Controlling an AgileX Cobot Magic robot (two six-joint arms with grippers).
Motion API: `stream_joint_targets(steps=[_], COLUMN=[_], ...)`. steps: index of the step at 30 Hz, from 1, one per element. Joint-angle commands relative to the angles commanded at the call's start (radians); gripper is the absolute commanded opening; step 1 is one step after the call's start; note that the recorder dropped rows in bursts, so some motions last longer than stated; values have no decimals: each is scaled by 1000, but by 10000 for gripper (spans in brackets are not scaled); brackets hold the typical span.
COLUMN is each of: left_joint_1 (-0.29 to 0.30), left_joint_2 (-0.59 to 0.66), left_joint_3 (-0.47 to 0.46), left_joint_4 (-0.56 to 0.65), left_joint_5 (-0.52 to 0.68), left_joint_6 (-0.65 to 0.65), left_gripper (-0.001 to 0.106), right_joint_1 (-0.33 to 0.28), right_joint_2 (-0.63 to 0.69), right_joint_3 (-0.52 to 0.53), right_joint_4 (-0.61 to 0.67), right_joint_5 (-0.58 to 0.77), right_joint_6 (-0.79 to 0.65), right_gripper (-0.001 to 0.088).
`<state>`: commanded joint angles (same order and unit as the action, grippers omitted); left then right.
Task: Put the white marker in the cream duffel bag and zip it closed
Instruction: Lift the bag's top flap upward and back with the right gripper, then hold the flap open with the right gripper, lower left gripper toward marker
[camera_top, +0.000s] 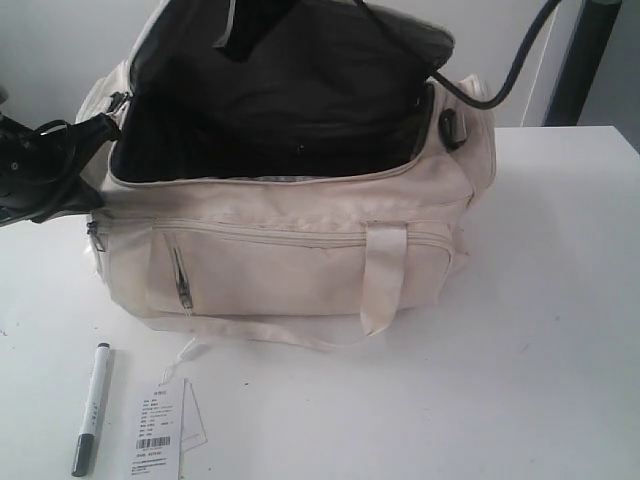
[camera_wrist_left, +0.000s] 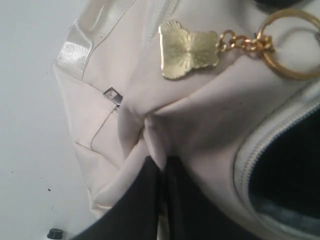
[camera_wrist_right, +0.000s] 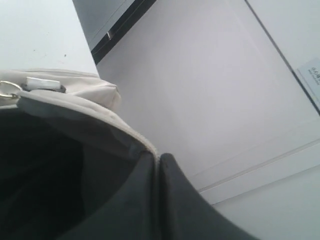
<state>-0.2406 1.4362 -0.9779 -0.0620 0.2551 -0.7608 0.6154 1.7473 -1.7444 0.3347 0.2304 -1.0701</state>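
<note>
1. The cream duffel bag sits on the white desk. Its top zip is undone and the mouth gapes, showing the black lining.
2. The white marker lies on the desk in front of the bag's left end, outside the bag. Its dark grey cap points toward the near edge, and nothing touches it.
3. Just beside the marker, on its right, lies a white paper tag with a barcode. A thin cord runs from the tag toward the bag.
4. The left gripper is at the bag's left end. Its jaws are pressed together on a pinched fold of cream fabric, which puckers around them.
5. Near that fold, a gold charm hangs by a short chain from a gold ring. A small grey zipper pull lies flat on a seam.
6. The right gripper is at the bag's far side. Its jaws are together, clamped on the rim of the opening, with cream cloth outside and black lining inside. In the exterior view that far flap stands raised above the mouth.
7. 1 webbing handle hangs down the front of the bag.
</note>
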Motion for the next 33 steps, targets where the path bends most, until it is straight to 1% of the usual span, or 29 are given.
stream_joint_targets(steps=[6, 8, 10, 13, 15, 16, 17, 19, 21, 27, 30, 33], left_joint_1=[0, 0, 0, 0, 0, 0, 0, 0, 0, 0, 0, 0], left_joint_2=[0, 0, 0, 0, 0, -4, -6, -19, -35, -104, -149, -197], left_joint_3=[0, 0, 0, 0, 0, 0, 0, 0, 0, 0, 0, 0], left_joint_4=[33, 33, 33, 33, 33, 33, 33, 33, 47, 155, 296, 409], left_joint_5=[7, 7, 5, 3, 3, 3, 3, 3, 1, 35, 47, 84], left_joint_6=[2, 2, 2, 11, 16, 16, 21, 40, 76, 184, 252, 270], left_gripper=[4, 67, 199, 468, 606, 660, 690, 716, 712, 713, 713, 713], right_joint_1=[0, 0, 0, 0, 0, 0, 0, 0, 0, 0, 0, 0], right_joint_2=[4, 4, 4, 4, 4, 4, 4, 4, 4, 4, 4, 4], right_joint_3=[0, 0, 0, 0, 0, 0, 0, 0, 0, 0, 0, 0], right_joint_4=[0, 0, 0, 0, 0, 0, 0, 0, 2, 4, 4, 4], right_joint_5=[0, 0, 0, 0, 0, 0, 0, 0, 0, 0, 0, 0], right_joint_6=[0, 0, 0, 0, 0, 0, 0, 0, 0, 0, 0, 0], right_gripper=[0, 0, 0, 0, 0, 0, 0, 0, 0, 0, 0, 0])
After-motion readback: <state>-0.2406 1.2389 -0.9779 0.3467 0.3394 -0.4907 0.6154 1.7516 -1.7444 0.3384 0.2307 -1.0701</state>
